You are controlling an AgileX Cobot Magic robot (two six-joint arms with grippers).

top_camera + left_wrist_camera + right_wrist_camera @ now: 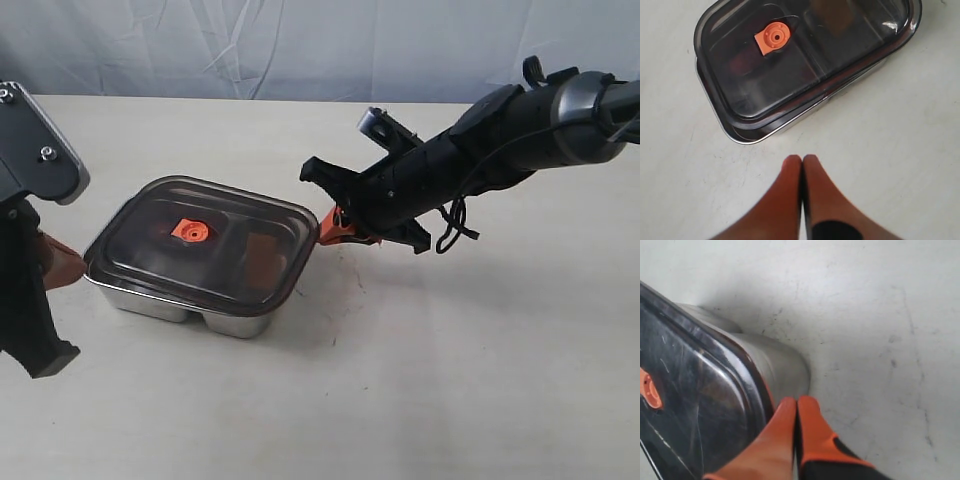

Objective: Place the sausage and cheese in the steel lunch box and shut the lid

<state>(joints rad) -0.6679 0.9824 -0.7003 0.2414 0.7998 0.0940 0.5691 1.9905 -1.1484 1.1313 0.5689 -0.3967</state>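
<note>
Lid [225, 262] sits on the box [160, 303]. The right claw [796, 407], pinched together and empty, is at the lid's corner. The left claw [801, 164], likewise, is nearby.

Lab test rig, prob.: pale tabletop [450, 400] w/ wrinkled grey cloth backdrop [300, 40].

1. Soft, even light from above; the pale surface [420, 400] reads bright without washing out.
2. Faint shadows lie beside the steel lunch box [180, 305] and under the right arm [500, 140].
3. White glints streak the lid [810, 55].
4. Close up, the left tool [801, 162] looks soft.
</note>
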